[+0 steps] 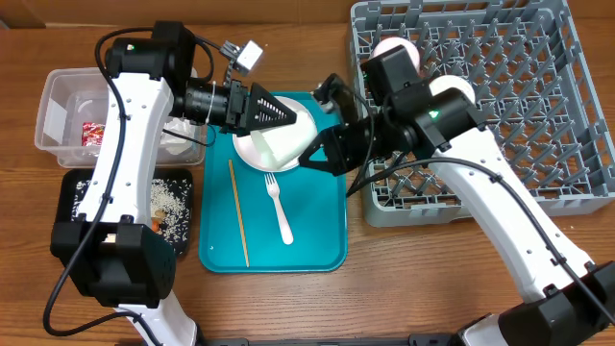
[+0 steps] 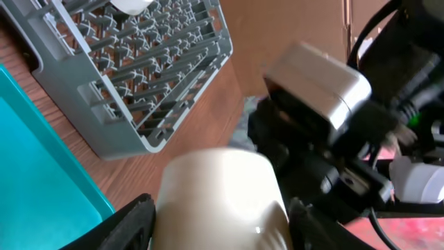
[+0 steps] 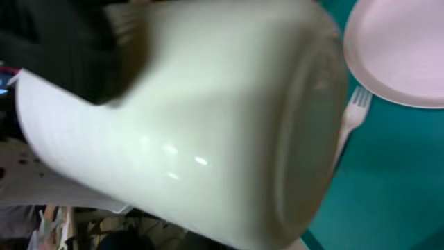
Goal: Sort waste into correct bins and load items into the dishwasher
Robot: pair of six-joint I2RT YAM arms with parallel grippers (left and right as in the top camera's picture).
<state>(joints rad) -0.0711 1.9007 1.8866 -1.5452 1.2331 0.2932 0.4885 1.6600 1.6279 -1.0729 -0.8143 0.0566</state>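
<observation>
The left gripper [image 2: 222, 223] is clamped on a white cup [image 2: 222, 184], which it holds tilted over the plate [image 1: 252, 149] on the teal tray [image 1: 322, 240]. The fork [image 1: 280, 207] and wooden stick [image 1: 238, 213] lie alongside. The right gripper [image 1: 319, 152] is closed tight at the cup's far side, but the blurred cup fills its own camera, so a grip cannot be confirmed. White tableware [image 1: 452, 88] in the dish rack [image 1: 519, 106] is partly hidden by the right arm.

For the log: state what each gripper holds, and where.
Left gripper clasps the white cup across its side wall. Right gripper is shut; whether it grips the cup cannot be told.
</observation>
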